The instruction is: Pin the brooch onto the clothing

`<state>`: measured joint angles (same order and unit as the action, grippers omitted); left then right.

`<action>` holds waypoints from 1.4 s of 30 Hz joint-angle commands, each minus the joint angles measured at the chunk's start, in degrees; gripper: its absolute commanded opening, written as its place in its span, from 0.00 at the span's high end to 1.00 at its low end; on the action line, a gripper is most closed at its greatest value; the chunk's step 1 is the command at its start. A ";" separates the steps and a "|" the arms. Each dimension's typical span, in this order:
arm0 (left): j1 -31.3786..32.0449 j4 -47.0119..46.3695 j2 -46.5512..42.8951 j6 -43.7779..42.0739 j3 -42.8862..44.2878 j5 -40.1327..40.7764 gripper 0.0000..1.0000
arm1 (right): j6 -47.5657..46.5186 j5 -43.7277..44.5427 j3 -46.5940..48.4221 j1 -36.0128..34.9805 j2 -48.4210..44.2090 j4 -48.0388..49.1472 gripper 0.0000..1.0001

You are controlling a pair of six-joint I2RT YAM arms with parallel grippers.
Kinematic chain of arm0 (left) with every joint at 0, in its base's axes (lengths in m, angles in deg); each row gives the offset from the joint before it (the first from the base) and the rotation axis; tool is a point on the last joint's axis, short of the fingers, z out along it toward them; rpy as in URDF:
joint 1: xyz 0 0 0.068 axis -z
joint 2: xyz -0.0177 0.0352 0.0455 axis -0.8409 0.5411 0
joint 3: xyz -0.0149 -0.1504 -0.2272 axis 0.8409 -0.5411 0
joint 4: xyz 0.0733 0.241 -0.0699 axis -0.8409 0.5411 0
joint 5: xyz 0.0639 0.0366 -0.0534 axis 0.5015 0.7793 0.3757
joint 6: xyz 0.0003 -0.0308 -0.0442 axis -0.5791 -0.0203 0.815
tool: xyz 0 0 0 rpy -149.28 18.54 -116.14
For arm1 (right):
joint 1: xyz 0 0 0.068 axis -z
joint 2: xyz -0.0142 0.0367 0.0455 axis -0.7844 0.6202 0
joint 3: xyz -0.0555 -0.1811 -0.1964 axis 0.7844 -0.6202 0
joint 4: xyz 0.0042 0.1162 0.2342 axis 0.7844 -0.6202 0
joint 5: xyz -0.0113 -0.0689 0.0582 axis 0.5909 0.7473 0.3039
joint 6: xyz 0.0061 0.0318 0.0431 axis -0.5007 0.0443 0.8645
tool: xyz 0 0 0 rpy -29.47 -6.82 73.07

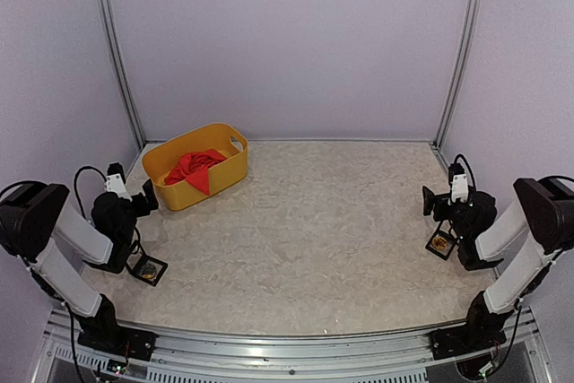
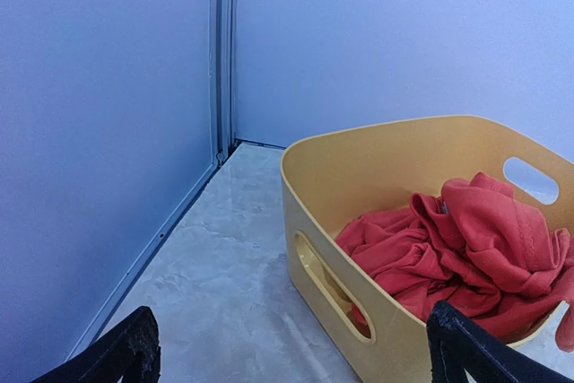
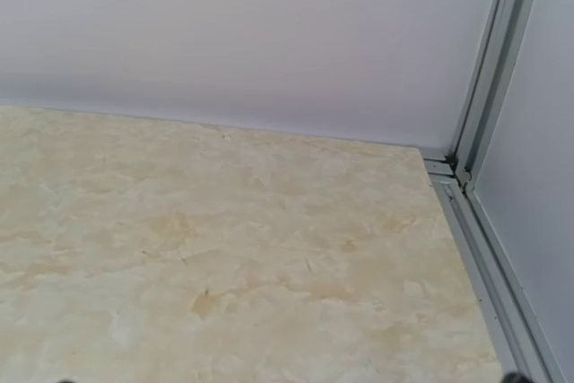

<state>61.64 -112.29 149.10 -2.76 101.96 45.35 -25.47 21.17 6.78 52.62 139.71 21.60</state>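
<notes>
While both arms hang apart, the crumpled bright red cloth T-shirt (image 1: 194, 169) lies in the yellow plastic basket (image 1: 220, 184).
Left gripper (image 1: 146, 197) and right gripper (image 1: 430, 201) gape wide, holding nothing.

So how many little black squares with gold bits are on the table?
2. One black square lies by the left arm, partly under it; the other black square lies beside the right arm. More could be hidden under the arms.

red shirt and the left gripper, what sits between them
In the left wrist view, only the near wall of the yellow basket, with its handle slot, and a strip of bare table separate the left gripper from the red shirt bundled inside.
</notes>
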 commanded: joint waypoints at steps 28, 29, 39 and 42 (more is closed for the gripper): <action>20.02 82.42 -9.86 -23.07 52.15 -16.66 0.01 | 4.05 -26.61 45.38 -20.52 -12.11 -70.65 0.00; 18.86 85.15 -5.21 -21.44 56.28 -14.52 0.01 | 4.74 -26.48 45.73 -21.98 -11.59 -71.00 0.00; 8.18 107.34 30.01 -4.25 89.61 -12.73 0.01 | 9.79 -25.27 44.65 -29.27 -6.22 -71.23 0.01; 8.66 110.31 35.59 -4.25 89.84 -15.01 0.04 | 9.71 -24.27 45.34 -29.65 -5.45 -72.42 0.01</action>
<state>68.02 -12.73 179.61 -8.44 190.48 32.72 -16.64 -4.75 51.43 24.03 133.16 -48.34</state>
